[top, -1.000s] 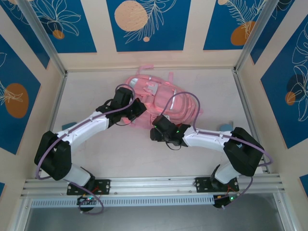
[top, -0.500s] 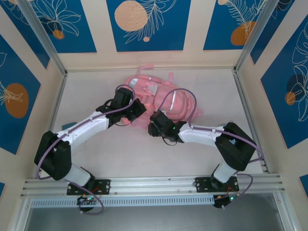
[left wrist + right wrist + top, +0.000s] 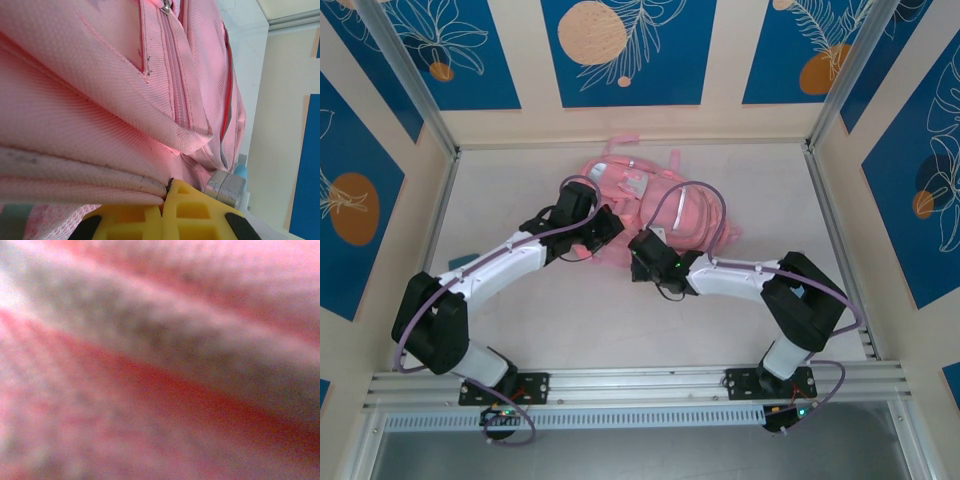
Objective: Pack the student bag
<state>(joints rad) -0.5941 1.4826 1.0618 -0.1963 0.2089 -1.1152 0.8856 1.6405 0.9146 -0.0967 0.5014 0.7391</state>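
The bag point(image 3: 655, 200) lies flat at the far middle of the table point(image 3: 570, 320), apparently not opened yet. The left gripper point(image 3: 164, 212) is pinched on its piped edge. The right gripper point(image 3: 642, 252) is nearly closed against pink fabric, though I can't tell whether it holds any. Packing looks barely begun.

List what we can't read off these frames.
- Right wrist view: student bag fabric too close, all blur; whether the right tool pinches anything is unreadable.
- Top view: both tools' tips hidden by their own wrists; bag zips too small.
- Left wrist view: left tool cut off by bottom edge.
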